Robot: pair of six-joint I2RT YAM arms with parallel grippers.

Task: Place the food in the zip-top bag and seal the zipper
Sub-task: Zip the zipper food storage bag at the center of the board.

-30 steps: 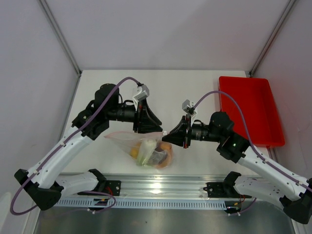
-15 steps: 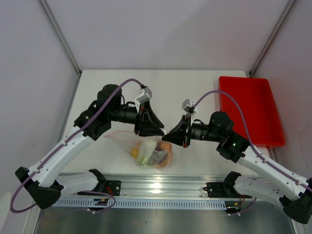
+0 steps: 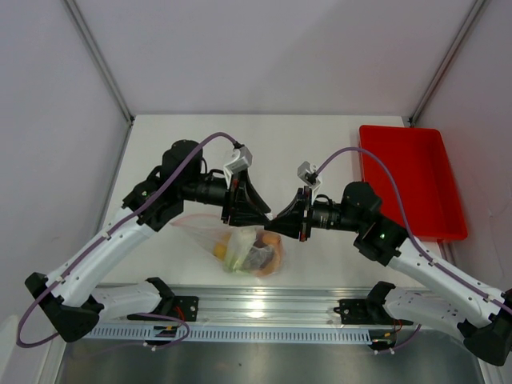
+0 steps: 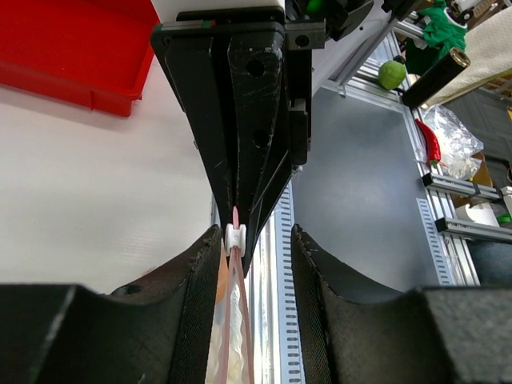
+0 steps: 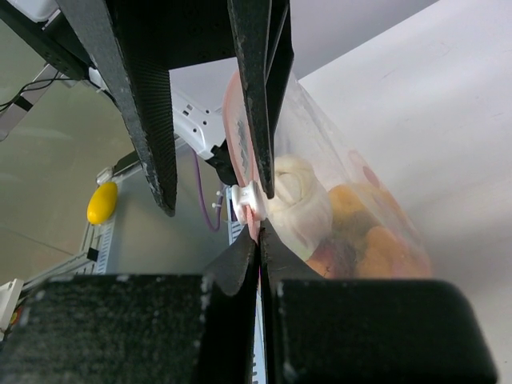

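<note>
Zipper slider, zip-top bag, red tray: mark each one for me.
zipper slider [image 4: 234,238], left wrist view, middle of the white clip.
zip-top bag [image 3: 198,230], top external view, clear left corner.
red tray [image 3: 404,184], top external view, bare floor.

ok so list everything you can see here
zip-top bag: 1, clear, near table edge between the arms
food: several pieces, orange, yellow and pale, inside the bag
zipper: 1, pinkish, with white slider, along the bag's raised edge
tray: 1, red, far right of table
table: 1, white
green ball: 1, green, beyond the table's rail
left arm: 1, white and black, jaws open astride the zipper
right arm: 1, white and black, jaws shut on the zipper
</note>
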